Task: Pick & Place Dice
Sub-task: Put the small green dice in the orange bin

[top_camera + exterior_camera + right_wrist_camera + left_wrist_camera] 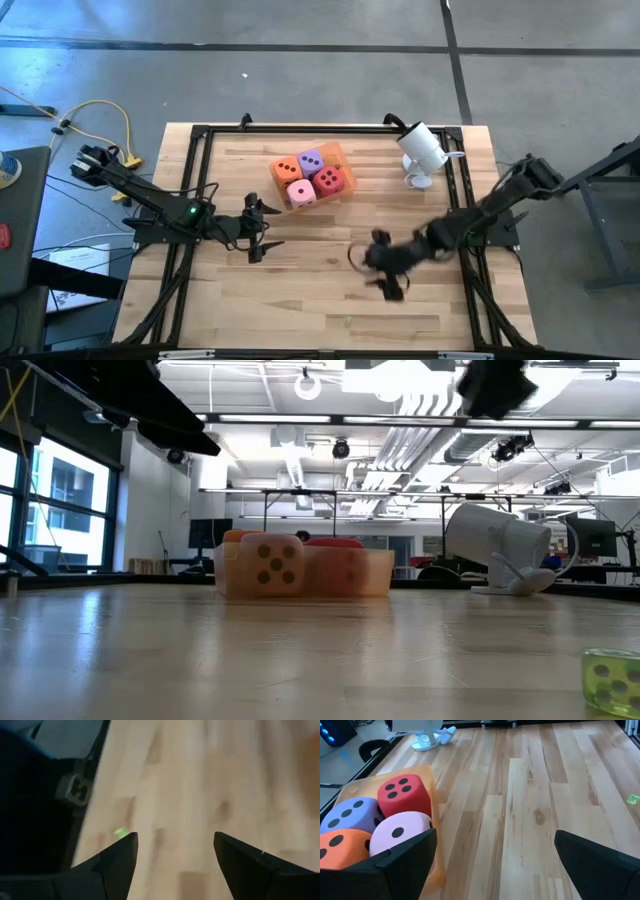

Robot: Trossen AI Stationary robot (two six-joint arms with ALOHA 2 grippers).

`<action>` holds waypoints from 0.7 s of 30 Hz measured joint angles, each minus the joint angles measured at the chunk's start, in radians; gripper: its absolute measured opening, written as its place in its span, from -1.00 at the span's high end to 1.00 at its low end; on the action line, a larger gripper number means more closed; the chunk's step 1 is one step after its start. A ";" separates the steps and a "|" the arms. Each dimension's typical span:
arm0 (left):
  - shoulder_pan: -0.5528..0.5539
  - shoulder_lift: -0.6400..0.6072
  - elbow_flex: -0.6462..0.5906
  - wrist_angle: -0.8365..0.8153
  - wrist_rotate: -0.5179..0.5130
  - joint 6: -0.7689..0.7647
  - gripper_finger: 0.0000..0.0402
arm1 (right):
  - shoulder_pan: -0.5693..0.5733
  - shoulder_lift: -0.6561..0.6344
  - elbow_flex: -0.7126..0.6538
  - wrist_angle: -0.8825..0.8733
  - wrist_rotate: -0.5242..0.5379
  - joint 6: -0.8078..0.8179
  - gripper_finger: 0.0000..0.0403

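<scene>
Four dice (310,175) already sit in the orange tray (343,157) near the bench's far edge, but a small green one still lies on the table, with left gripper (262,230) and right gripper (388,268) spread empty.

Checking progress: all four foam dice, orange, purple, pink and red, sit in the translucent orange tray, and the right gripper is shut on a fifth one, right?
Not quite. The four foam dice sit in the translucent orange tray, but the right gripper is open and empty, as the right wrist view shows.

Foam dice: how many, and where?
4, all in the orange tray: orange die and purple die at the far side, pink die and red die nearer. None seems hidden.
</scene>
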 joint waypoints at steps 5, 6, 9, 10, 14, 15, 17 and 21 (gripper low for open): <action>0.000 0.001 0.000 0.000 0.002 -0.014 -0.96 | 0.168 0.119 -0.065 0.153 0.069 0.190 -0.26; 0.000 0.001 0.000 0.002 0.002 -0.013 -0.96 | 0.191 0.151 -0.065 0.190 0.089 0.209 -0.26; 0.000 0.001 0.000 0.014 0.002 -0.014 -0.96 | 0.234 0.240 -0.064 0.271 0.173 0.229 -0.26; 0.000 0.001 0.000 0.015 0.002 -0.014 -0.96 | 0.238 0.272 -0.064 0.309 0.195 0.229 -0.26; 0.000 0.001 0.000 0.019 0.002 -0.020 -0.96 | 0.220 0.361 -0.066 0.408 0.142 0.219 -0.26; 0.000 0.001 0.000 0.019 0.003 -0.026 -0.96 | 0.210 0.363 -0.066 0.420 0.115 0.211 -0.26; 0.000 0.001 0.000 0.019 0.005 -0.032 -0.96 | 0.195 0.350 -0.065 0.422 0.090 0.205 -0.26; 0.000 0.001 0.000 0.019 0.005 -0.032 -0.96 | 0.189 0.320 -0.064 0.409 0.111 0.138 -0.26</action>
